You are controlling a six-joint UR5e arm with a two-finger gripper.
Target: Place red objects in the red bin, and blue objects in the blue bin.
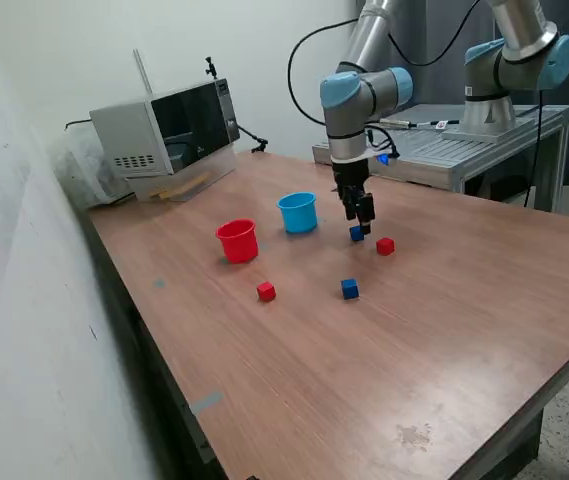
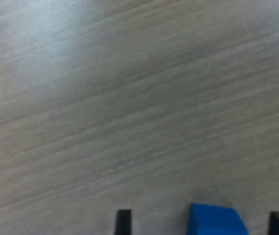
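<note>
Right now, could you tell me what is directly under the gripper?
A blue cube sits on the table under the gripper, between its open fingers. The cube's lower part is cut off in the wrist view, so contact cannot be judged.

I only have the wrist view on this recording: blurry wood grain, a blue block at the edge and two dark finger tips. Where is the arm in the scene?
Observer: The gripper is low over the table, right at a blue cube, just to the exterior view's right of the light blue cup.
Operator: Any cubes already sorted?
Observer: None visible in a cup. Another blue cube and two red cubes lie loose on the table.
Operator: Where is the red cup?
Observer: The red cup stands upright to the exterior view's left of the light blue cup, apart from it.
Operator: Anything else nearby?
Observer: A microwave sits at the table's far corner.
</note>
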